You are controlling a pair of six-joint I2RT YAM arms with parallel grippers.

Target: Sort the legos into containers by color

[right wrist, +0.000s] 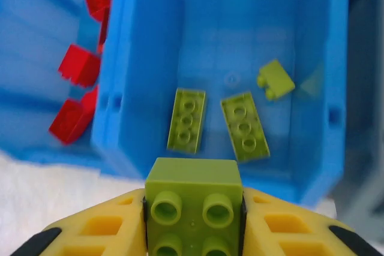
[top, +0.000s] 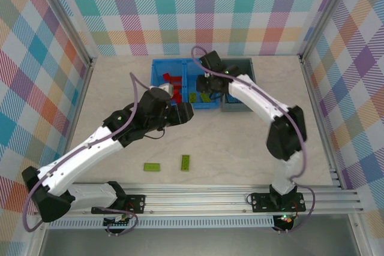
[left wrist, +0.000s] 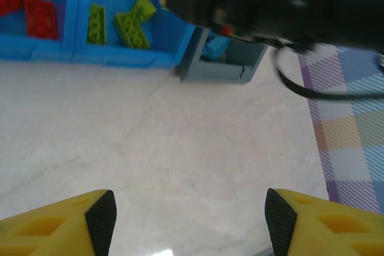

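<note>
Inside the near wall of the blue bin point(right wrist: 129, 118), the right tool point(right wrist: 193, 232) clamps a lime brick point(right wrist: 193, 178) above the compartment holding 3 green legos point(right wrist: 187, 119). Let go here, it should drop into the compartment. The left tool point(left wrist: 189, 220) hangs wide and empty, short of the blue bin.

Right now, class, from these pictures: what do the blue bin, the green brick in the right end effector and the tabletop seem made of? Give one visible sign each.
Blue bin: likely moulded plastic, glossy; even colour, soft highlights.
Held green brick: hard plastic, smooth sheen; crisp moulded studs.
Tabletop: pale, veined, reflective; stone or marble-look laminate, cannot tell which.
</note>
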